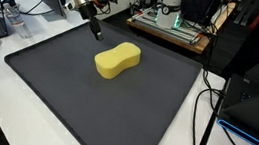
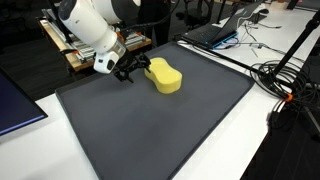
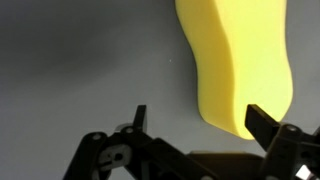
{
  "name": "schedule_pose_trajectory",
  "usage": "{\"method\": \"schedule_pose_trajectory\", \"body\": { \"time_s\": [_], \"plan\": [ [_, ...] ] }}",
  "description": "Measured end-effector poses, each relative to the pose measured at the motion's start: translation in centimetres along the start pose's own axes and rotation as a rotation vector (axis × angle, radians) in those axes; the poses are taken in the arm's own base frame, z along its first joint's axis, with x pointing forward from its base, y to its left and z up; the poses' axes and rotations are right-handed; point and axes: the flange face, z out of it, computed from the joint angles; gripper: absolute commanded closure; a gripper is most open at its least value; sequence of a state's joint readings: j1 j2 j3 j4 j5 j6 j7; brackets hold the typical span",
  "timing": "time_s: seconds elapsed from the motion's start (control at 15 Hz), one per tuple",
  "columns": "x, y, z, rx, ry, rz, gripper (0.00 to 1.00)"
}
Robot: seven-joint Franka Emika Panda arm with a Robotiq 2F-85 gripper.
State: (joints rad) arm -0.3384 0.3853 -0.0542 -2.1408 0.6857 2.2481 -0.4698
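Operator: Where is the sponge (image 1: 118, 61) right now?

Observer: Flat on the dark mat (image 1: 85, 107), upper middle of the frame in both exterior views. In the wrist view it fills the upper right, with its rounded end dipping toward the right finger (image 3: 262, 122).

Operator: And the claw (image 2: 133, 70)?

Observer: Spread wide, pinching nothing. It hangs low over the mat just beside the sponge's end, to its left in an exterior view. I cannot tell whether it touches.

Operator: What worries you?

Observer: Alignment. The sponge sits off to the right of the gap between the fingers, not centred in it. If the claw pushes forward like this, I judge the right finger would hit the end and shove or spin the sponge rather than straddle it.

Operator: Anything else?

Observer: The sponge looks soft and wide. Pinched only by its tip, it may fold and slip out. Going too low could scrape the fingertips on the mat and drag it across the desk (image 1: 8, 112). The cables (image 1: 202, 122) at the right edge lie well away from the sponge.
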Motion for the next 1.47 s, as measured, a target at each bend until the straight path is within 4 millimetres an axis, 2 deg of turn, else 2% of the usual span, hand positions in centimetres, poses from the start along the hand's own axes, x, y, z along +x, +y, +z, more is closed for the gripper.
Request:
{"method": "schedule_pose_trajectory", "body": {
  "time_s": [0.47, 0.87, 1.13, 1.47],
  "plan": [
    [-6.0, 1.5, -0.4, 0.079, 0.01, 0.08, 0.0],
    [-11.4, 2.0, -1.1, 0.099, 0.072, 0.26, 0.0],
    [-14.5, -0.1, -0.9, 0.064, 0.112, 0.432, 0.0],
    [-16.7, -5.0, -0.3, 0.022, 0.156, 0.599, 0.0]
  ]
}}
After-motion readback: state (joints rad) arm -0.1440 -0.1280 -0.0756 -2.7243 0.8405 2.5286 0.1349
